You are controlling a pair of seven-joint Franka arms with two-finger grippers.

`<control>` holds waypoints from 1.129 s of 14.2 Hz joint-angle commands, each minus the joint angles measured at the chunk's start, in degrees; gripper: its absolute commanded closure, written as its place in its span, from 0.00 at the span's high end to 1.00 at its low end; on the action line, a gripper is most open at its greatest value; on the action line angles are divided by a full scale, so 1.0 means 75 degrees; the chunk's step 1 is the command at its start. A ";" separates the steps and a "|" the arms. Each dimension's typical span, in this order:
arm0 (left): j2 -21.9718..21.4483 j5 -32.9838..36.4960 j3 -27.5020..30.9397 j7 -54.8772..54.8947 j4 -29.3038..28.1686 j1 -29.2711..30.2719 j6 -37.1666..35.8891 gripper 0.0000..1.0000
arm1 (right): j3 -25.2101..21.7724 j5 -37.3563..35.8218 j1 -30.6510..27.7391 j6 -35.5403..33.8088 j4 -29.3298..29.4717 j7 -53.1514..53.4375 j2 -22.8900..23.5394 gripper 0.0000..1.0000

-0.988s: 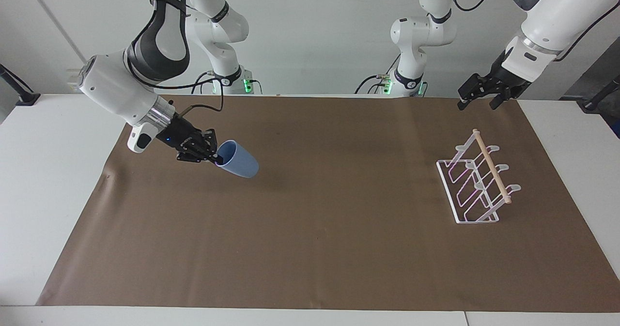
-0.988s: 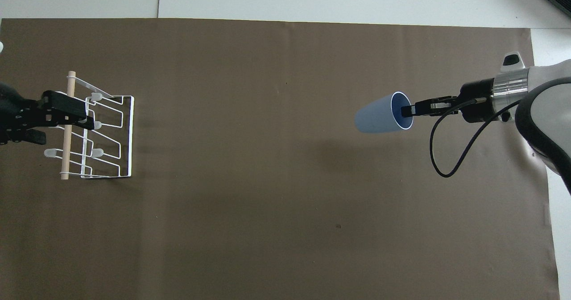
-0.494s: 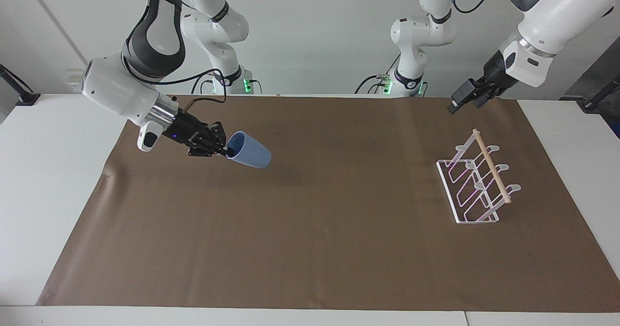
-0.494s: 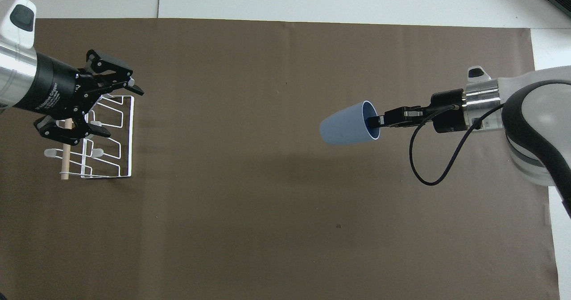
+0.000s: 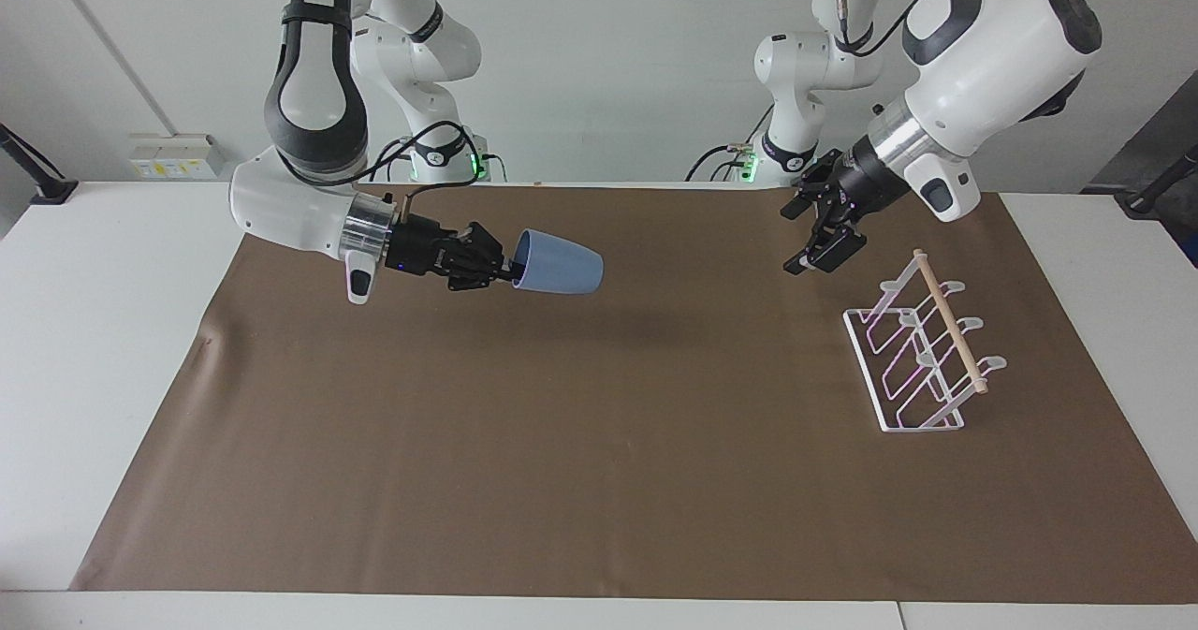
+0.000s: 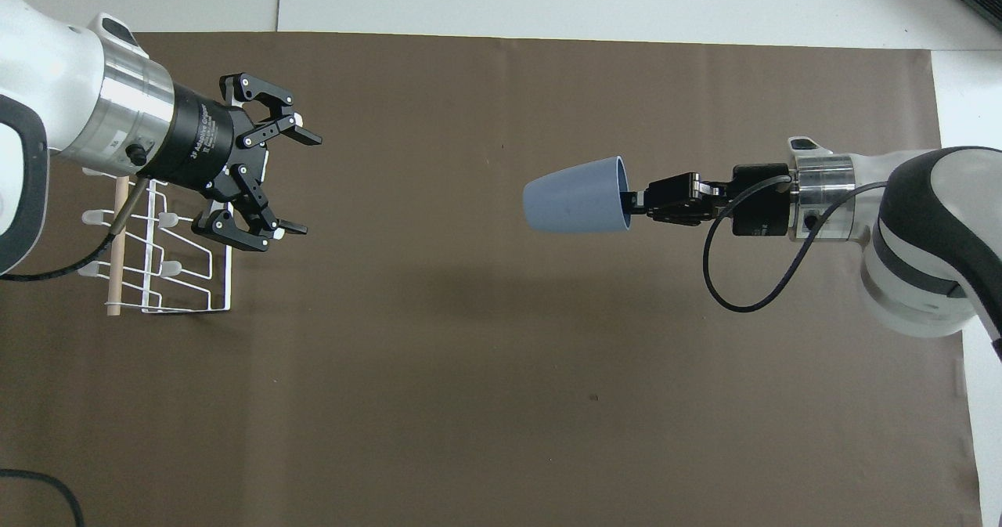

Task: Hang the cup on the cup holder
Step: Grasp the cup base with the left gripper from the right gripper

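The blue-grey cup point(image 5: 559, 267) point(image 6: 575, 196) hangs on its side in the air over the brown mat, toward the right arm's end. Its mouth faces my right gripper point(image 5: 512, 272) point(image 6: 632, 198), which is shut on the rim with one finger inside. Its base points at the left arm's end. The white wire cup holder point(image 5: 950, 332) point(image 6: 114, 284) with a wooden dowel stands on the mat at the left arm's end. My left gripper point(image 5: 803, 237) point(image 6: 304, 184) is open and holds nothing. It hovers over the mat just beside the holder, facing the cup. The left arm covers part of the holder in the overhead view.
A brown mat point(image 5: 599, 443) point(image 6: 470, 402) covers most of the white table point(image 5: 84, 330). A black cable point(image 6: 724, 276) loops from the right wrist. A wide stretch of mat lies between the cup and the left gripper.
My right gripper has carried the cup toward the middle of the table and levelled it. My left arm has swung out from over the holder toward the cup, its gripper still open.
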 commanded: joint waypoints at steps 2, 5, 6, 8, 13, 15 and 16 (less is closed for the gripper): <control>0.0346 -0.0338 -0.0041 -0.1926 0.0125 -0.0516 0.0888 1.00 | 0.0023 0.0842 0.0261 0.0137 -0.0336 0.0323 -0.0284 0.00; 0.0430 -0.0338 -0.0041 -0.2163 0.0102 -0.0857 0.1006 1.00 | 0.0023 0.1100 0.0611 0.0452 -0.0360 0.0406 -0.0307 0.00; 0.0418 -0.0350 -0.0041 -0.2210 0.0055 -0.0950 0.1018 1.00 | 0.0023 0.1206 0.0729 0.0639 -0.0406 0.0406 -0.0307 0.00; 0.0406 -0.0373 -0.0041 -0.2385 -0.0027 -0.1278 0.1041 1.00 | 0.0023 0.1428 0.0999 0.0967 -0.0419 0.0406 -0.0307 0.00; 0.0430 -0.0420 -0.0041 -0.2655 -0.0284 -0.1724 0.1638 1.00 | 0.0011 0.1453 0.1000 0.1027 -0.0419 0.0406 -0.0307 0.00; 0.0418 -0.0409 -0.0018 -0.2738 -0.0413 -0.1958 0.1954 1.00 | 0.0011 0.1441 0.1000 0.1039 -0.0419 0.0406 -0.0307 0.00; 0.0418 -0.0409 -0.0029 -0.2761 -0.0495 -0.1959 0.2141 1.00 | 0.0011 0.1441 0.1011 0.1039 -0.0419 0.0406 -0.0307 0.00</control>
